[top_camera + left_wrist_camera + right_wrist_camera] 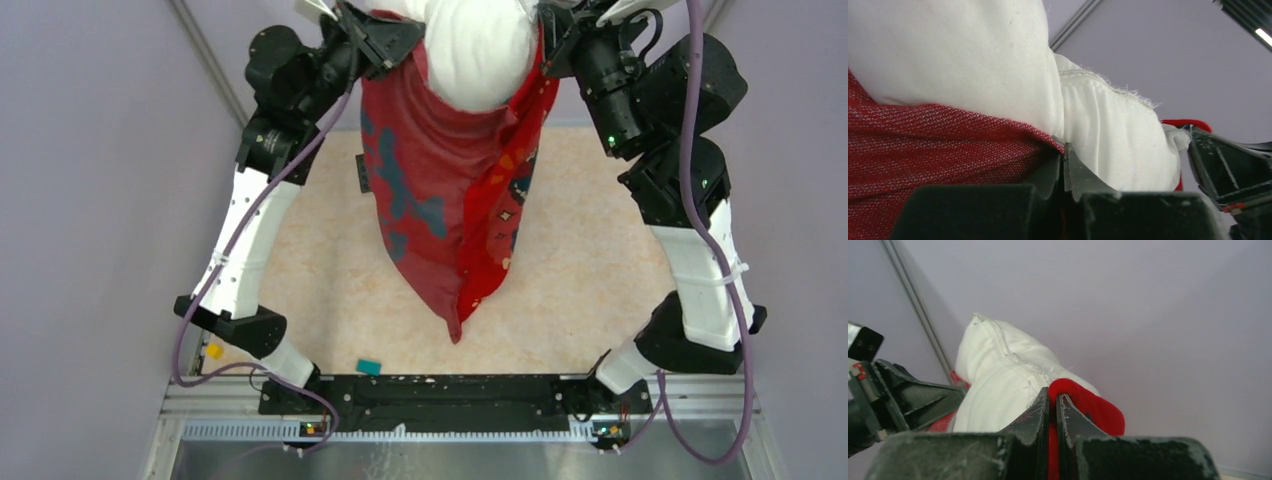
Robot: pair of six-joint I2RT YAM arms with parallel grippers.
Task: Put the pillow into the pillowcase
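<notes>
Two soft, light things hang above the tabletop (pixel 600 270): the plump white pillow (pixel 480 55) bulges from the mouth of the limp red pillowcase (pixel 430 190), which would likely sag unless held by its hem at opposite sides. The left gripper (pixel 1064 150) is clamped on that hem beside the pillow, and the right gripper (pixel 1053 397) pinches the red edge opposite.

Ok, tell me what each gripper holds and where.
Both pinch the bright red printed fabric pillowcase at its open rim, the left gripper on one side, the right gripper opposite.
</notes>
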